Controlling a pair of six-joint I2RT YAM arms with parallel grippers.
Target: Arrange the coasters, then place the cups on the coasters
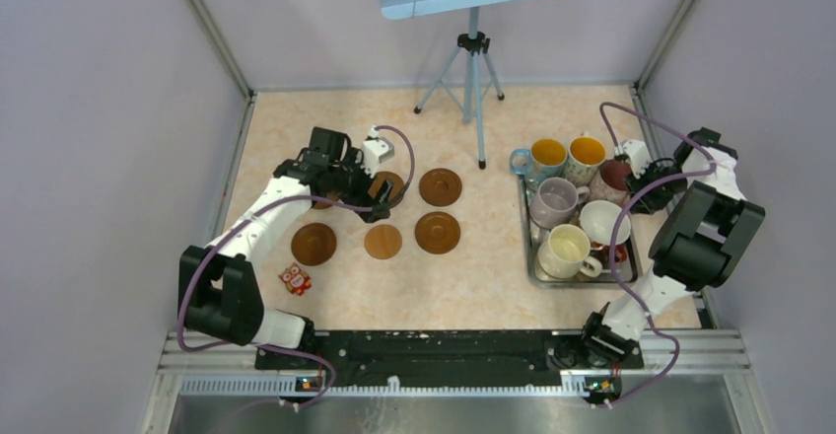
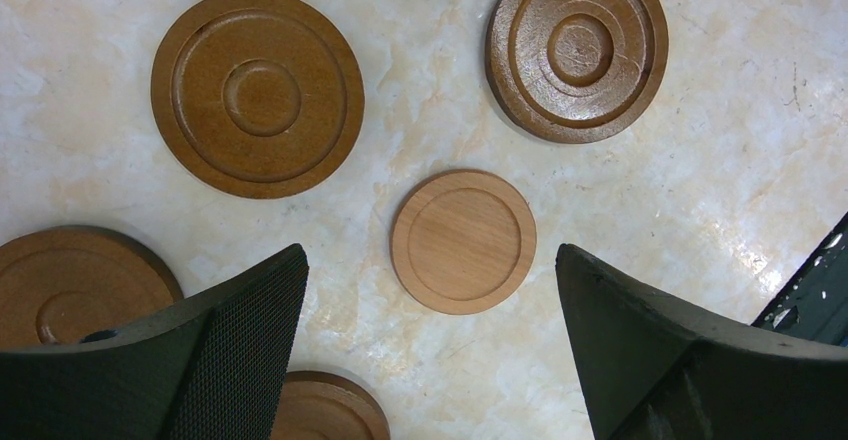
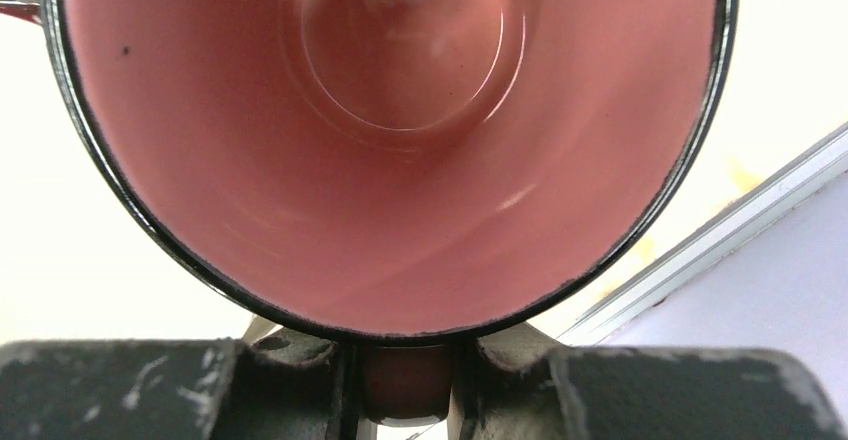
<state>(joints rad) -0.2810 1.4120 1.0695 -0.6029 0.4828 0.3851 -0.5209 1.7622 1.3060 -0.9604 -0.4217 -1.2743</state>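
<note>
Several brown coasters lie at centre-left: dark ones and a lighter, smaller one. My left gripper hovers open over them; in its wrist view the light coaster lies between the spread fingertips of the gripper, untouched. The cups stand in a steel tray: blue, white-patterned, lavender, red with white inside, cream. My right gripper is shut on the handle of the pink cup.
A small red owl figure sits near the front left. A tripod stands at the back centre. Walls enclose the table on the left, back and right; the tray lies close to the right wall.
</note>
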